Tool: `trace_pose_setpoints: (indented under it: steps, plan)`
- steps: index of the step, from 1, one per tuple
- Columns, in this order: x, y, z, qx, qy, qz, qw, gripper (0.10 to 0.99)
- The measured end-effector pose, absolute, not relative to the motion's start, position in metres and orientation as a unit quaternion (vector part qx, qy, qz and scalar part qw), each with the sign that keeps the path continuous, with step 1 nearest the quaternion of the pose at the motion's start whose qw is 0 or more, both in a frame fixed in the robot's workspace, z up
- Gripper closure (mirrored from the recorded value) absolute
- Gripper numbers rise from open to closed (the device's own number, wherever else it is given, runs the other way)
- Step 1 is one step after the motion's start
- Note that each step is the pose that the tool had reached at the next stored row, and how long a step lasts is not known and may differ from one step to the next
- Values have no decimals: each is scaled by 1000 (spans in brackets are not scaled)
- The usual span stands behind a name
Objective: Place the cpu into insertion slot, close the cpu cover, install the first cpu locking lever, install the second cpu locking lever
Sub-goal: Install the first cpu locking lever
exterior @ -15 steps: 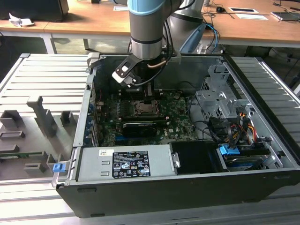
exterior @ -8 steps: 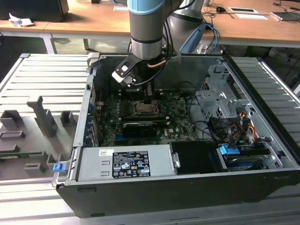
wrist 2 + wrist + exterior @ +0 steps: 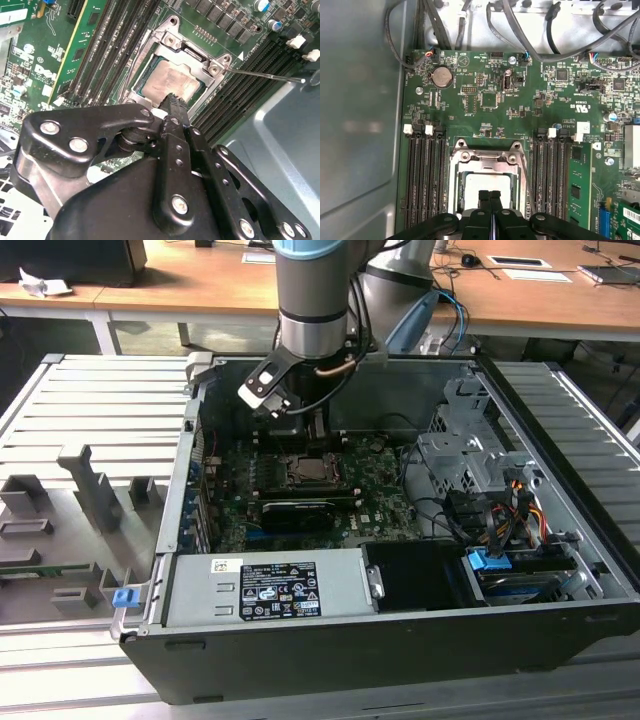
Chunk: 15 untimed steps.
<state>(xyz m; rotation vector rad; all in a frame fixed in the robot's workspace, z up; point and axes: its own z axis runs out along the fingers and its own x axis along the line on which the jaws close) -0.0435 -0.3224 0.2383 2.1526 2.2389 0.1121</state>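
The pale silvery cpu lies in the insertion slot, a metal-rimmed socket on the green board. The grey cpu cover lies flat around it, and the chip shows through its window. My gripper is shut with nothing between its fingers, its tip just above the chip's near edge. A thin metal lever rod sticks out from the socket corner over the memory slots. In the first wrist view my gripper hangs over the cpu inside the cover. In the exterior view my gripper is above the slot.
Black memory slots flank the socket on both sides. A long black card lies in front of it, and a grey power supply beyond that. A drive cage and cables fill the exterior view's right. The grey case wall stands close.
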Motion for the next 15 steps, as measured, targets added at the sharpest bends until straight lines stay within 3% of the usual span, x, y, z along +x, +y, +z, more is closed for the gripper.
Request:
trace_pose_setpoints:
  steps: [15]
  plan:
    - [-43,-322,268,693,720,36,17,980]
